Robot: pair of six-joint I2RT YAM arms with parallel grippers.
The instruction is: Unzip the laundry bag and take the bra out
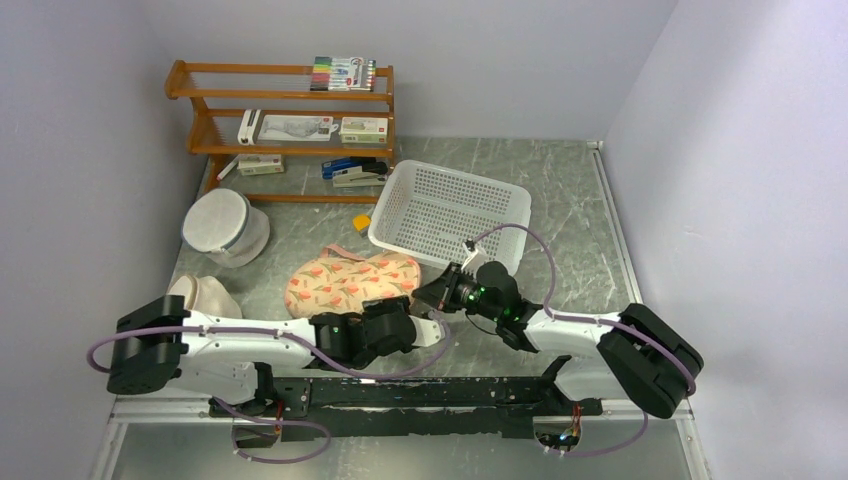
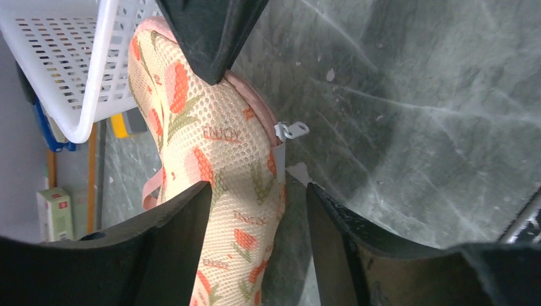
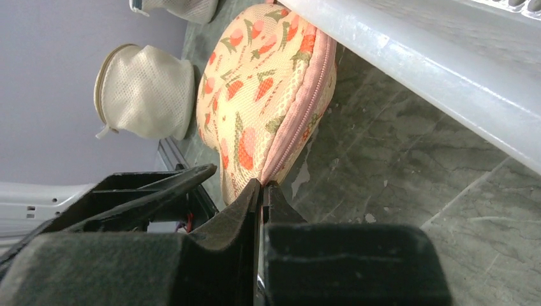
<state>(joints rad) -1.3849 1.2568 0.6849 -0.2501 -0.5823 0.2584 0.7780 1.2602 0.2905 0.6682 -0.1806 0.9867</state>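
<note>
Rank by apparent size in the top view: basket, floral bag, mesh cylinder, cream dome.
1. basket
2. floral bag, near edge under the left arm
3. mesh cylinder
4. cream dome, also partly hidden, so less sure

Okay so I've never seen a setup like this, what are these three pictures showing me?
Two robot arms are bolted to a table. One picture looks down from above; the other two come from cameras on each wrist. On the table lie a floral laundry bag, a white basket, a white mesh bag and a cream pouch, with a wooden shelf behind. The right gripper is shut, pinching the bag's pink zip edge. The left gripper is open, its fingers straddling the bag. The bag looks zipped; no bra shows.
</note>
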